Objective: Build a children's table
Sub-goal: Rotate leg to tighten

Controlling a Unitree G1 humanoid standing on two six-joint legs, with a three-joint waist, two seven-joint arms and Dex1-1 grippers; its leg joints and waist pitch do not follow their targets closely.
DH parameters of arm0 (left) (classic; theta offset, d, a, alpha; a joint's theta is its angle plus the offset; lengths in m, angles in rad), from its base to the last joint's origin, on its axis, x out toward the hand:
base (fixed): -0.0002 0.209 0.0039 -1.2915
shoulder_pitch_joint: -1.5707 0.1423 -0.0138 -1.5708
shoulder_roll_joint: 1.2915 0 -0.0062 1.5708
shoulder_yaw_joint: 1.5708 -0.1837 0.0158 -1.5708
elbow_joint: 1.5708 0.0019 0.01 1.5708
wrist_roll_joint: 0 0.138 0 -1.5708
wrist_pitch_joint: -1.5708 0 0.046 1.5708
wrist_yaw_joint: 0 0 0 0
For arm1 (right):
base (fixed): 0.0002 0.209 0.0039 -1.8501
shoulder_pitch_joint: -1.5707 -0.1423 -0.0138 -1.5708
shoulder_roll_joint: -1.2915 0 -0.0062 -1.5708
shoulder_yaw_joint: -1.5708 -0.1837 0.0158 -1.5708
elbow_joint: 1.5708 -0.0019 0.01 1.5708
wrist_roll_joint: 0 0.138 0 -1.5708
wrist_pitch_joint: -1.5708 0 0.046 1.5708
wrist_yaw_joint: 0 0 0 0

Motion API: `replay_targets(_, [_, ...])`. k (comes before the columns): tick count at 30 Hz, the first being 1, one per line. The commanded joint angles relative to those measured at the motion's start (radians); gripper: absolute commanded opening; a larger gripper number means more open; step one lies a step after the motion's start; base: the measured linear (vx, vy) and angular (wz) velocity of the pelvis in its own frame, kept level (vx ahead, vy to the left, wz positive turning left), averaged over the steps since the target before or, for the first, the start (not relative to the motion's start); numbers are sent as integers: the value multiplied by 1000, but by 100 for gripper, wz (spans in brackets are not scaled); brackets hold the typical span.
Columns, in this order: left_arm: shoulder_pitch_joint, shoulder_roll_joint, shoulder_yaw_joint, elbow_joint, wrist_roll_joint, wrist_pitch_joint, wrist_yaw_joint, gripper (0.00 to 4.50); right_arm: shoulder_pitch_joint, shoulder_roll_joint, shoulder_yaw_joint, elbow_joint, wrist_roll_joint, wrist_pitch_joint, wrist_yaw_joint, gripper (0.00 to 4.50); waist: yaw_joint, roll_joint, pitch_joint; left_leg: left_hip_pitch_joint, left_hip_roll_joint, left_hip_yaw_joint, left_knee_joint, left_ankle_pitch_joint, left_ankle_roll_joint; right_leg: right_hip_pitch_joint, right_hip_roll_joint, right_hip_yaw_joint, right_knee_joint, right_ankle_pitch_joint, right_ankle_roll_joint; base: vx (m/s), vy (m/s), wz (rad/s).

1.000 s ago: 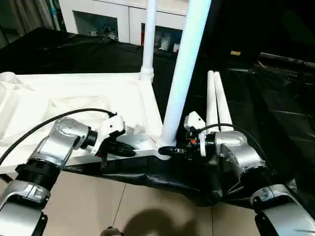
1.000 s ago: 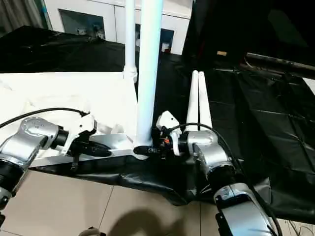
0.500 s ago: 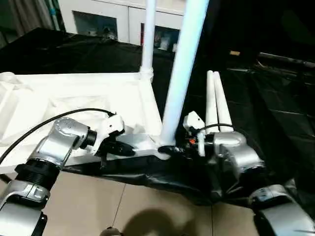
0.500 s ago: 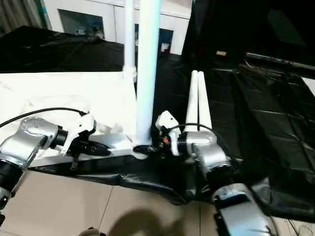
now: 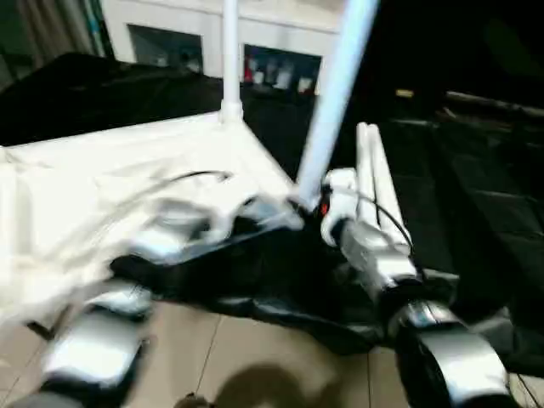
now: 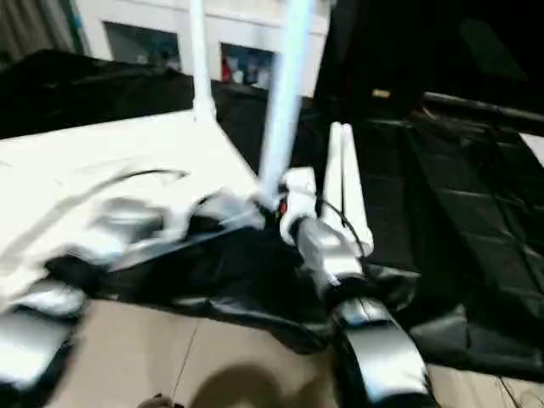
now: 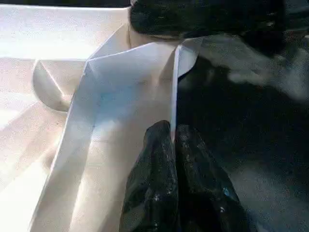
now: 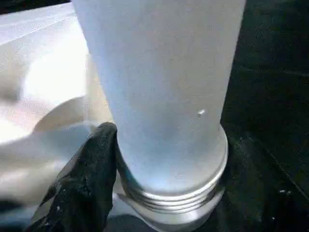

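- White plastic tabletop [image 5: 127, 170] lies upside down on the black-sheeted worktable [image 5: 476, 195], its ribbed underside up, with one long side along the worktable's near edge.
- At the tabletop's near right corner, a white tube leg [image 5: 333, 93] stands in the round socket and leans toward the worktable's right side as it rises.
- A second leg [image 5: 229, 51] stands upright in the socket at the tabletop's far right corner.
- Two more legs [image 5: 371, 170] lie flat and touching side by side on the black sheet, just right of the tabletop, running from near edge to far.
- The right gripper [image 8: 159, 159] sits around the base of the leaning leg, just above its threaded collar; one black finger [image 8: 84, 183] presses the tube's side, the tube sitting between the spread fingers, so it grasps that leg.
- The left gripper [image 7: 174, 140] is nearly closed, its two black fingers pinching the tabletop's thin near rim between them, close to the same corner.
- In the head views the left forearm [image 5: 170, 238] is blurred over the tabletop's near edge, and the right forearm [image 5: 374, 255] reaches in from the near right.
- Beyond the worktable's far edge stands a white cabinet [image 5: 204, 42].
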State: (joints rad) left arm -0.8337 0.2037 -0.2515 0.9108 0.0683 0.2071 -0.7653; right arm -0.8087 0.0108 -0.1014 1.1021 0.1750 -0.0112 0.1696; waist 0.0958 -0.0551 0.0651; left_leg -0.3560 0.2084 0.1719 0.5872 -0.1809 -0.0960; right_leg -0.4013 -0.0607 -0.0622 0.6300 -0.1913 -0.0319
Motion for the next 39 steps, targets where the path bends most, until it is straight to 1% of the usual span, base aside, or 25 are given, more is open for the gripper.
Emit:
replay_targets(1, [-24, 5, 37, 26, -2, -40, 128, 0, 20, 10, -8, 32, 13, 7, -8, 273, -5, 13, -78, 6, 19, -1, -64, -140, -14, 54, -76, 53, -70, -104, -189, 0, 0, 0])
replay_targets(4, [-31, -4, 24, 40, 6, -70, 86, 0, 14, 9, 1, 28, -14, -21, 5, 273, -4, 16, -81, 3, 17, 1, -60, -91, 16, 58, -75, 51, -61, -10, -209, 0, 0, 0])
replay_targets(5, [-32, -4, 22, 44, 8, -76, 81, 0, 13, 10, -2, 29, -15, -26, 8, 329, -5, 14, -81, 1, 17, 2, -59, -92, 24, 60, -76, 51, -61, -7, -214, 0, 0, 0])
replay_targets(8, [-37, 0, 15, 60, 14, -108, 57, 0, 12, 10, -11, 14, -5, -55, 41, 352, -7, 17, -77, -1, 18, 0, -63, -130, 24, 61, -79, 51, -70, -83, -205, 0, 0, 0])
replay_targets(10, [-44, -3, 19, 82, 15, -144, 46, 0, 14, 1, 22, -12, -32, -71, 73, 364, -12, 18, -77, 0, 18, -1, -64, -143, 20, 61, -78, 50, -73, -108, -200, 0, 0, 0])
replay_targets(12, [-44, -6, 25, 82, 6, -180, 21, 0, 31, -12, 57, -63, -57, -76, 101, 376, -11, 18, -78, 1, 20, -1, -63, -126, 21, 61, -79, 51, -70, -84, -207, 0, 0, 0])
replay_targets(15, [-47, -12, 31, 80, 5, -248, 19, 0, 75, -33, 85, -163, -58, -39, 151, 376, -9, 17, -79, 0, 18, 0, -60, -98, 42, 64, -76, 51, -65, -29, -214, 0, 0, 0])
replay_targets(16, [-52, -23, 48, 78, -12, -285, 17, 0, 125, -60, 114, -260, -68, -6, 185, 376, -8, 18, -77, -1, 16, 0, -60, -90, 50, 66, -73, 50, -67, -18, -211, 0, 0, 0])
replay_targets(18, [-60, -33, 74, 77, -45, -280, -13, 0, 170, -85, 132, -340, -80, 19, 199, 376, -4, 18, -83, 3, 19, 1, -56, -56, 70, 64, -75, 51, -60, 46, -219, 0, 0, 0])
replay_targets(20, [-65, -34, 92, 58, -69, -272, -30, 44, 205, -97, 136, -398, -80, 37, 207, 385, -2, 17, -84, 2, 19, 1, -55, -48, 77, 64, -75, 50, -56, 72, -235, 0, 0, 0])
replay_targets(22, [-65, -34, 107, 35, -90, -277, -40, 58, 220, -99, 133, -425, -81, 47, 206, 385, 0, 17, -83, 0, 20, 2, -55, -66, 76, 63, -78, 50, -58, 68, -252, 0, 0, 0])
replay_targets(24, [-69, -31, 119, 25, -100, -283, -26, 85, 227, -99, 134, -435, -85, 50, 200, 385, -5, 14, -78, 1, 23, 2, -59, -113, 60, 60, -77, 49, -64, 8, -250, 0, 0, 0])
replay_targets(26, [-73, 8, 130, -22, -99, -225, -9, 85, 237, -90, 141, -451, -87, 59, 201, 385, -7, 18, -76, 0, 23, 0, -61, -125, 49, 60, -80, 49, -66, -35, -232, 0, 0, 0])
replay_targets(27, [-68, 40, 143, -63, -101, -171, 2, 97, 243, -84, 151, -464, -92, 68, 202, 385, -13, 19, -73, -4, 21, -2, -62, -131, 39, 63, -78, 49, -68, -63, -217, 0, 0, 0])
replay_targets(28, [-67, 41, 143, -65, -101, -169, 3, 107, 244, -84, 151, -465, -92, 68, 202, 385, -15, 18, -73, -3, 22, -2, -63, -134, 32, 63, -79, 49, -68, -74, -211, 0, 0, 0])
replay_targets(29, [-33, 131, 176, -185, -91, -57, 38, 118, 249, -75, 166, -479, -98, 77, 206, 385, -19, 14, -73, -3, 19, -1, -62, -135, 26, 62, -77, 50, -69, -91, -202, 0, 0, 0])
replay_targets(30, [-33, 131, 176, -185, -91, -57, 38, 118, 249, -75, 166, -479, -98, 77, 206, 385, -20, 14, -75, -2, 25, -3, -64, -134, 20, 64, -81, 49, -63, -88, -205, 0, 0, 0])
replay_targets(31, [-26, 149, 191, -206, -86, -40, 48, 125, 261, -76, 174, -510, -96, 101, 209, 385, -30, 22, -73, -2, 20, -2, -63, -126, 19, 59, -73, 49, -70, -98, -194, 0, 0, 0])
replay_targets(32, [-5, 192, 219, -255, -78, -1, 63, 130, 271, -75, 184, -531, -96, 117, 215, 385, -32, 9, -74, 0, 23, 0, -62, -121, 21, 59, -74, 50, -67, -82, -197, 0, 0, 0])
replay_targets(34, [50, 280, 274, -360, -57, 57, 82, 138, 288, -73, 203, -558, -100, 146, 224, 385, -35, 10, -75, -8, 27, -7, -65, -79, 24, 63, -76, 47, -52, -32, -206, 0, 0, 0])
replay_targets(35, [79, 321, 308, -412, -51, 83, 95, 163, 290, -69, 212, -552, -105, 144, 228, 385, -37, 3, -74, -7, 27, -3, -66, -80, 25, 58, -73, 46, -55, -35, -202, 0, 0, 0])
replay_targets(36, [111, 361, 342, -459, -39, 95, 110, 163, 290, -64, 221, -543, -113, 144, 229, 385, -39, 0, -73, -6, 26, -3, -65, -84, 27, 56, -73, 46, -55, -44, -198, 0, 0, 0])
replay_targets(37, [140, 396, 377, -498, -30, 110, 120, 172, 287, -59, 228, -532, -119, 142, 231, 385, -41, 9, -74, -2, 25, -2, -65, -80, 22, 52, -72, 48, -56, -41, -198, 0, 0, 0])
replay_targets(38, [161, 421, 405, -526, -25, 121, 129, 172, 285, -55, 232, -524, -121, 142, 231, 385, -43, 13, -73, 2, 29, -2, -65, -77, 16, 46, -70, 48, -54, -18, -206, 0, 0, 0])
replay_targets(39, [183, 449, 453, -558, -13, 121, 154, 180, 279, -47, 233, -509, -121, 141, 230, 385, -43, 2, -70, 4, 30, 0, -67, -92, 11, 44, -68, 47, -56, -21, -206, 0, 0, 0])
